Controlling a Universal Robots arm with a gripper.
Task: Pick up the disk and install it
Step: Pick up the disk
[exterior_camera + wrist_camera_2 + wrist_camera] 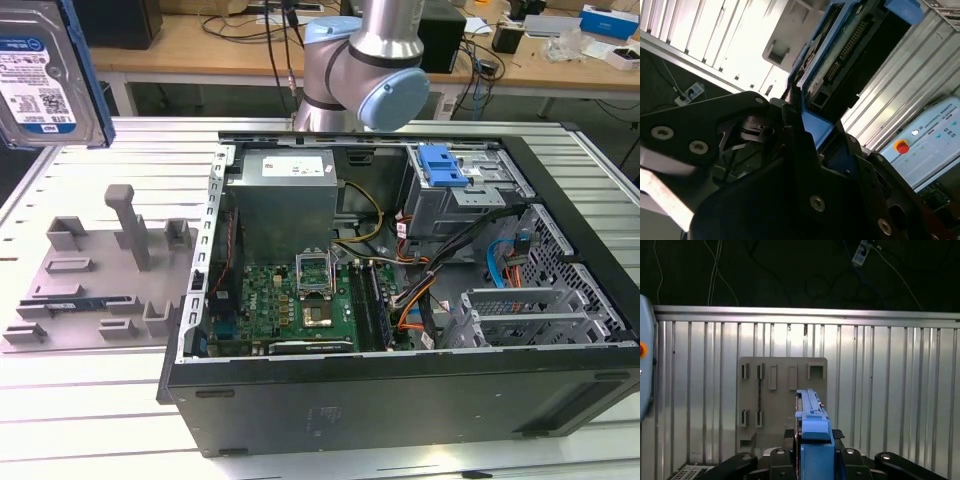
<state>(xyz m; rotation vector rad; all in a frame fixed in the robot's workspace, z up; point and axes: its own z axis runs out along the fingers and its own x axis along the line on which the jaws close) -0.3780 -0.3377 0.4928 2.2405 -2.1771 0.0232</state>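
As I watch remotely, the black pincer [815,460] is closed on the flat silver blue-railed metal disk [811,412], holding it edge-on above the grey slotted plastic plate [780,410] on the ribbed aluminium tabletop [890,390].

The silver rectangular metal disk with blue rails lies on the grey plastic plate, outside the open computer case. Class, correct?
No: the disk is held clear of the grey plastic plate in the jaws of the gripper, as the first wrist view shows, outside the open computer case.

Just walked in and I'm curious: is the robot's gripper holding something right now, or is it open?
The gripper is closed, holding the disk by its edges.
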